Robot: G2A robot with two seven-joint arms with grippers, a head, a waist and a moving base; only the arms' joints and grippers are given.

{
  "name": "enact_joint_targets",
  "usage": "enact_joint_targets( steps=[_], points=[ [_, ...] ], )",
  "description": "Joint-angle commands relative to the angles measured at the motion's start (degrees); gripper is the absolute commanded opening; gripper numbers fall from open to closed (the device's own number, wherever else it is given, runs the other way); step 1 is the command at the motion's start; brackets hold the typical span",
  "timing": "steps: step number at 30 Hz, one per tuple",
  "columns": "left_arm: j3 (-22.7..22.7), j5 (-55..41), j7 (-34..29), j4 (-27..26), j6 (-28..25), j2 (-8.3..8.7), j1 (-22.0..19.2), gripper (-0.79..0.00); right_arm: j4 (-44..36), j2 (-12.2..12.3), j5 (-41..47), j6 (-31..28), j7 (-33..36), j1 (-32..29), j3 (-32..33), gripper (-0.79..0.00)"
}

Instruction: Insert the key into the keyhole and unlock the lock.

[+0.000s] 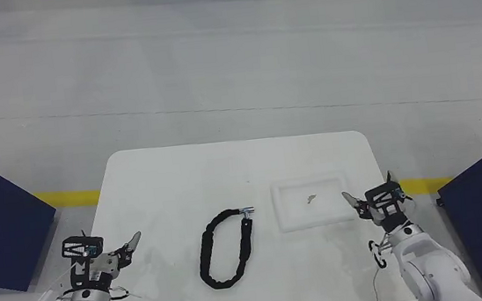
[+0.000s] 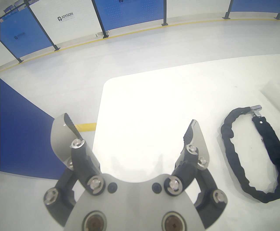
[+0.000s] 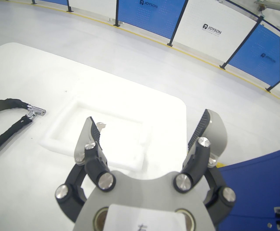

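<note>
Near me, my left claw (image 2: 131,122) and right claw (image 3: 147,117) hang wide and empty; farther in, the key (image 3: 101,125) lies in a white tray (image 3: 54,141) beside the chain lock (image 2: 226,139), so I would pinch its head low and squarely.

**Key half hidden, lock cropped**

In the right wrist view a finger (image 3: 93,133) of the right gripper (image 3: 148,114) covers part of the small silver metal key (image 3: 102,125) in the shallow white foam tray (image 3: 55,140). The black fabric-sleeved chain lock (image 3: 13,128) runs off that picture's edge. In the top view the key's teeth are too small to tell.
</note>
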Motion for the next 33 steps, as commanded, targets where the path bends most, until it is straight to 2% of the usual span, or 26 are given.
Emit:
enact_joint_targets(
  steps=[1,8,10,14,16,22,33],
  points=[
    [0.0,0.0,0.0,0.0,0.0,0.00,0.0,0.000,1.3,0.4,-1.0,-5.3,1.1,3.4,0.5,0.000],
    [0.0,0.0,0.0,0.0,0.0,0.00,0.0,0.000,8.1,1.8,-2.3,-26.2,6.7,17.7,-1.0,0.000],
    [0.0,0.0,0.0,0.0,0.0,0.00,0.0,0.000,10.1,2.1,-2.8,-30.7,8.1,21.7,-2.0,0.000],
    [0.0,0.0,0.0,0.0,0.0,0.00,0.0,0.000,15.8,2.4,-4.0,-42.3,11.3,31.5,-6.7,0.000],
    [0.0,0.0,0.0,0.0,0.0,0.00,0.0,0.000,19.0,2.5,-4.7,-45.9,12.7,35.9,-8.9,0.000],
    [0.0,0.0,0.0,0.0,0.0,0.00,0.0,0.000,27.6,3.3,-5.6,-46.9,14.7,45.8,-20.2,0.000],
    [0.0,0.0,0.0,0.0,0.0,0.00,0.0,0.000,41.3,6.3,-3.3,-46.9,10.5,61.2,-47.6,0.000]
  ],
)
